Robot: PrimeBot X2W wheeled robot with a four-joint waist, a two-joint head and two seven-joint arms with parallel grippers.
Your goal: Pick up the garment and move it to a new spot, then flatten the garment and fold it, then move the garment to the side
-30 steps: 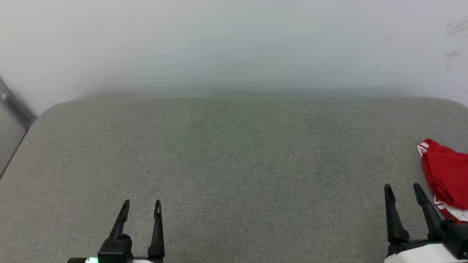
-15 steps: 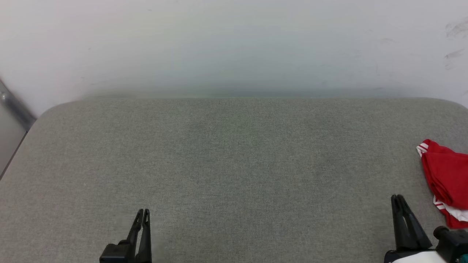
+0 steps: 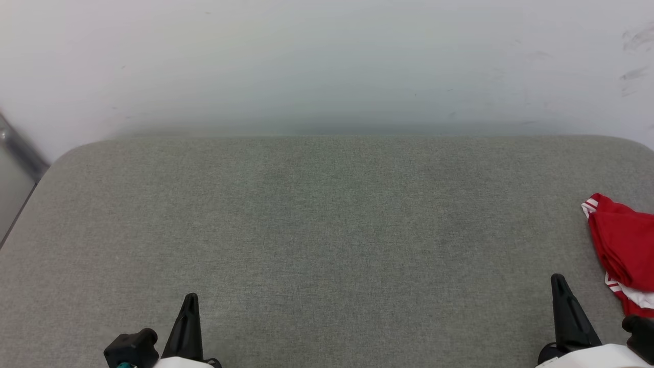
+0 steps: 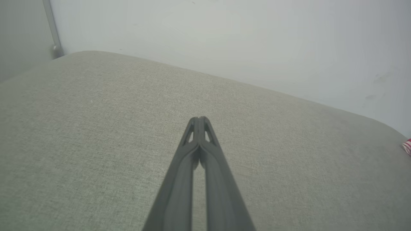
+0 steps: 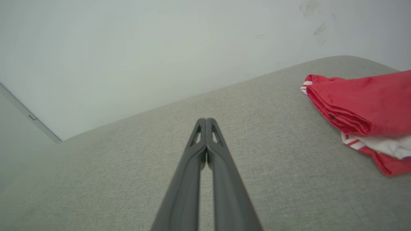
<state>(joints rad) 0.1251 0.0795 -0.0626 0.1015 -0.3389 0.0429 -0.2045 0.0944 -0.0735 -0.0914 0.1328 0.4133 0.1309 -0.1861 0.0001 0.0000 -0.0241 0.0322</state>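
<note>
The garment (image 3: pixel 621 245) is a red folded bundle with white and striped trim, lying at the far right edge of the grey padded surface (image 3: pixel 327 225); it also shows in the right wrist view as the garment (image 5: pixel 362 109), and a sliver of the garment (image 4: pixel 407 147) in the left wrist view. My right gripper (image 3: pixel 558 280) is shut and empty, just left of the bundle and apart from it. Far across the surface, my left gripper (image 3: pixel 191 297) is shut with nothing in it. Both wrist views show the fingers pressed together: left gripper (image 4: pixel 199 119), right gripper (image 5: pixel 206 120).
A pale wall (image 3: pixel 327 61) rises behind the surface's rounded far edge. A metal strip (image 3: pixel 18 148) runs down the wall at the left corner. The broad middle of the surface is bare grey fabric.
Both grippers went from open to shut and drew back slightly toward the bottom edge. The garment stays where it was.
</note>
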